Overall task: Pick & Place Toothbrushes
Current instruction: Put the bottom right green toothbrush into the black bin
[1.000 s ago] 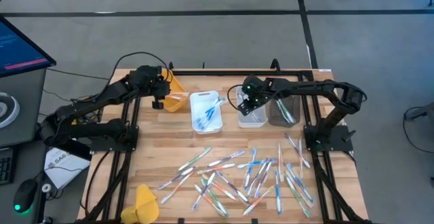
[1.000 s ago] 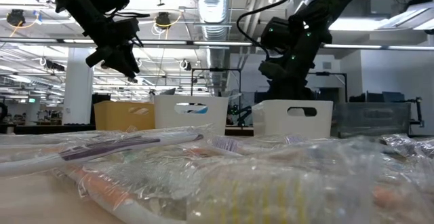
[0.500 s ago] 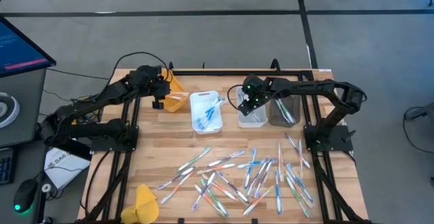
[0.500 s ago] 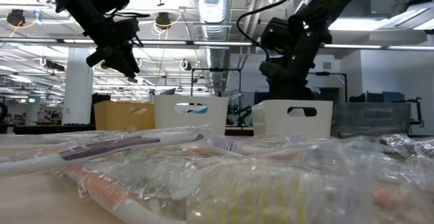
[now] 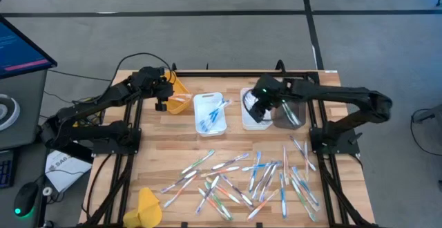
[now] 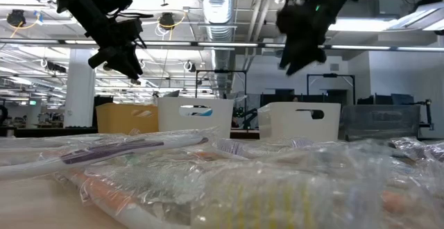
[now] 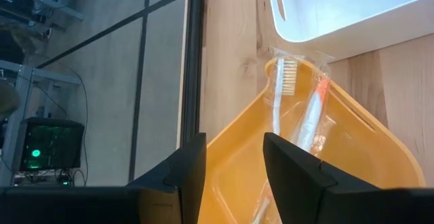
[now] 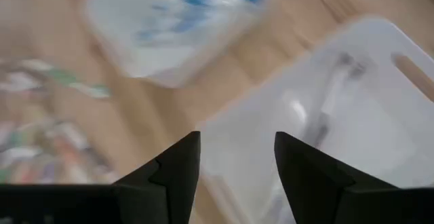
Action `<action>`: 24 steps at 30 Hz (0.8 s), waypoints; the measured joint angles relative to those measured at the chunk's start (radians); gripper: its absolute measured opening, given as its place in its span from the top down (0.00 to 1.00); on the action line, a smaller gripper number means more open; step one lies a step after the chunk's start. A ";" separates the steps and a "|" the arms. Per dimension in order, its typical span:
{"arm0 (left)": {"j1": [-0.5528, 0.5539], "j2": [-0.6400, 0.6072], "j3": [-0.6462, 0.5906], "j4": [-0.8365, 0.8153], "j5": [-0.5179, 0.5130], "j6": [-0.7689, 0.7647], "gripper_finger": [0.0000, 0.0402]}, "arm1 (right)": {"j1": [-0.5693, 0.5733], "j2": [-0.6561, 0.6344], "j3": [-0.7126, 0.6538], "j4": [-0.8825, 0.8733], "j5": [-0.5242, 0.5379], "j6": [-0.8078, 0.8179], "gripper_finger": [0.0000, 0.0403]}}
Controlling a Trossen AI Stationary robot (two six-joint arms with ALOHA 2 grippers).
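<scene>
Right gripper [image 5: 257, 110], jaws parted and empty, is held above the white rectangular plastic bin [image 5: 254, 121]; thin wrapped plastic toothbrushes [image 5: 255, 176], scattered nearer the front than that bin, are best approached singly.

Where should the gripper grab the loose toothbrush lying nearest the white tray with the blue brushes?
Judging from the high view, take that toothbrush at mid-handle, from straight above, fingers set across its slanted length. It lies flat on the table, a little apart from the pile, so its sides look free.
</scene>
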State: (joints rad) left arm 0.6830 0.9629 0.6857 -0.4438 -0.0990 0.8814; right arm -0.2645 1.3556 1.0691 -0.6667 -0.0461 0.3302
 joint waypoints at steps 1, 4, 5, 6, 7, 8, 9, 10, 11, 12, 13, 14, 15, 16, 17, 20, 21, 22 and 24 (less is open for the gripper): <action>-0.004 0.000 0.000 0.000 0.000 0.000 0.65 | 0.033 -0.025 -0.001 0.002 0.007 0.000 0.55; -0.035 -0.001 0.000 0.000 -0.002 -0.003 0.65 | 0.150 -0.087 -0.010 0.032 0.041 0.008 0.55; -0.051 -0.003 0.000 -0.001 -0.001 -0.010 0.65 | 0.190 -0.099 -0.010 0.040 0.058 0.015 0.55; -0.070 -0.004 0.000 0.000 -0.001 -0.022 0.65 | 0.232 -0.107 -0.010 0.044 0.075 0.028 0.55; -0.094 -0.004 0.000 0.002 -0.002 -0.033 0.65 | 0.272 -0.111 -0.010 0.049 0.093 0.035 0.55; -0.118 -0.004 0.000 0.001 -0.001 -0.049 0.65 | 0.309 -0.112 -0.010 0.061 0.107 0.037 0.55; -0.145 -0.006 0.000 0.000 -0.002 -0.057 0.65 | 0.346 -0.111 -0.010 0.069 0.118 0.037 0.55; -0.176 -0.008 0.000 0.000 -0.001 -0.065 0.65 | 0.382 -0.106 -0.010 0.072 0.123 0.037 0.55; -0.209 -0.009 0.000 0.002 -0.001 -0.073 0.65 | 0.414 -0.097 -0.010 0.078 0.124 0.037 0.55; -0.245 -0.008 0.000 0.002 -0.001 -0.078 0.65 | 0.444 -0.088 -0.011 0.077 0.124 0.037 0.54; -0.285 -0.008 0.000 0.000 -0.001 -0.085 0.65 | 0.475 -0.077 -0.013 0.067 0.123 0.036 0.54; -0.328 -0.008 0.000 0.001 -0.001 -0.103 0.65 | 0.503 -0.062 -0.012 0.065 0.123 0.033 0.54; -0.374 -0.008 0.000 0.003 -0.001 -0.127 0.65 | 0.527 -0.046 -0.012 0.072 0.122 0.028 0.54; -0.423 -0.008 0.000 0.003 0.001 -0.158 0.65 | 0.552 -0.031 -0.012 0.065 0.122 0.023 0.54; -0.472 -0.008 0.000 0.003 0.001 -0.192 0.65 | 0.576 -0.017 -0.013 0.053 0.122 0.021 0.54; -0.610 -0.008 0.000 0.005 0.001 -0.329 0.65 | 0.634 0.025 -0.012 0.047 0.122 0.015 0.55; -0.653 -0.008 0.000 0.005 0.001 -0.373 0.65 | 0.648 0.041 -0.012 0.040 0.122 0.003 0.55; -0.692 -0.008 0.000 0.006 0.002 -0.410 0.65 | 0.662 0.056 -0.012 0.038 0.122 -0.013 0.55; -0.765 -0.008 0.000 0.008 0.001 -0.447 0.65 | 0.682 0.082 -0.012 0.039 0.122 -0.042 0.55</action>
State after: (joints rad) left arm -0.0821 0.9550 0.6857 -0.4354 -0.0978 0.4344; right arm 0.4171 1.4375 1.0569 -0.6281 0.0757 0.2885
